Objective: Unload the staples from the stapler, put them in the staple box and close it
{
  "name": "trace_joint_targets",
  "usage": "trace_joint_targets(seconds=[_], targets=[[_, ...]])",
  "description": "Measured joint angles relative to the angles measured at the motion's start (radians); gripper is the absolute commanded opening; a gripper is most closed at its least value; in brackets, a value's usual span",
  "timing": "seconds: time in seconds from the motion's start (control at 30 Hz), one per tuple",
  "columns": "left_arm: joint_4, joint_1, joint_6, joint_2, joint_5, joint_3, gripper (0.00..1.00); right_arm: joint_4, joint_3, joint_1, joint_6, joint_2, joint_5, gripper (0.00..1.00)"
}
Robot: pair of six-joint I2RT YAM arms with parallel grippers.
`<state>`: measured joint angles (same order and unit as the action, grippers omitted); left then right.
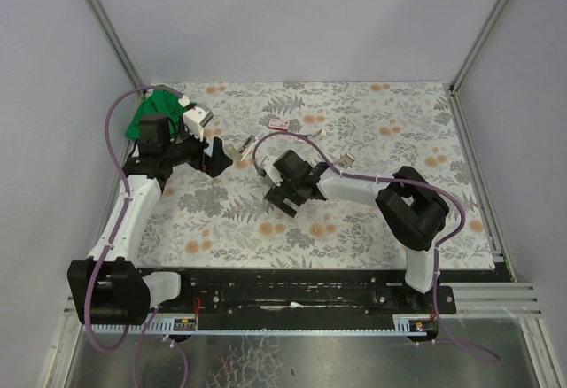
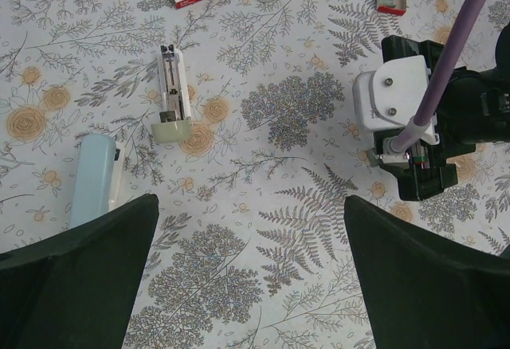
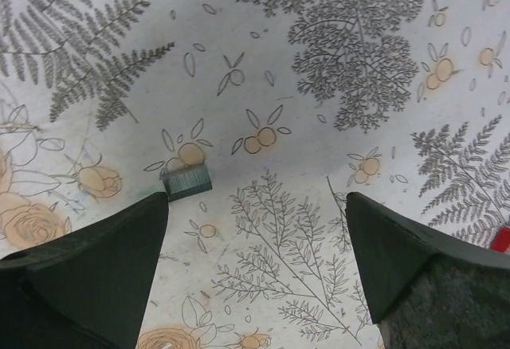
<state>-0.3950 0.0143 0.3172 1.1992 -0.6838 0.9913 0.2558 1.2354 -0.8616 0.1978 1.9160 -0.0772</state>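
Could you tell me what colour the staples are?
Silvery grey; the staples show best in the right wrist view.

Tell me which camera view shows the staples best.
The right wrist view: the staples lie as a short grey strip on the tablecloth, close to the open right claw. In the top external and left wrist views I cannot pick them out; they are too small or hidden.

Bright, soft, even light falls from above the desk [image 1: 381,220]; shadows are faint and short. The overhead view is sharp. In the wrist views the desk is crisp, while the left claw [image 2: 249,199] and right claw [image 3: 256,196] show as dark, slightly soft-edged shapes.
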Motion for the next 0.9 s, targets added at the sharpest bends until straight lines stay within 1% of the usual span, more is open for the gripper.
trace_joint_targets(seconds=[0.3, 0.4, 0.6, 0.7, 0.77, 0.9], targets=[[0.000, 0.000, 0.000, 0.000, -0.001, 0.000, 1.00, -0.038, 0.002, 0.000, 0.024, 0.002, -0.140, 0.99], [0.000, 0.000, -0.002, 0.000, -0.001, 0.000, 1.00, -0.048, 0.004, 0.007, 0.037, 0.010, -0.166, 0.99], [0.000, 0.005, -0.003, -0.008, -0.001, 0.000, 1.00, -0.063, 0.035, 0.043, 0.073, 0.035, -0.154, 1.00], [0.000, 0.008, -0.003, -0.015, -0.003, 0.000, 1.00, -0.057, 0.037, 0.062, 0.086, 0.034, -0.130, 0.99], [0.000, 0.008, -0.003, -0.016, -0.007, 0.000, 1.00, -0.050, 0.040, 0.079, 0.087, 0.034, -0.111, 0.97], [0.000, 0.008, -0.003, -0.016, -0.012, 0.000, 1.00, -0.024, 0.056, 0.114, 0.079, 0.026, -0.064, 0.89]])
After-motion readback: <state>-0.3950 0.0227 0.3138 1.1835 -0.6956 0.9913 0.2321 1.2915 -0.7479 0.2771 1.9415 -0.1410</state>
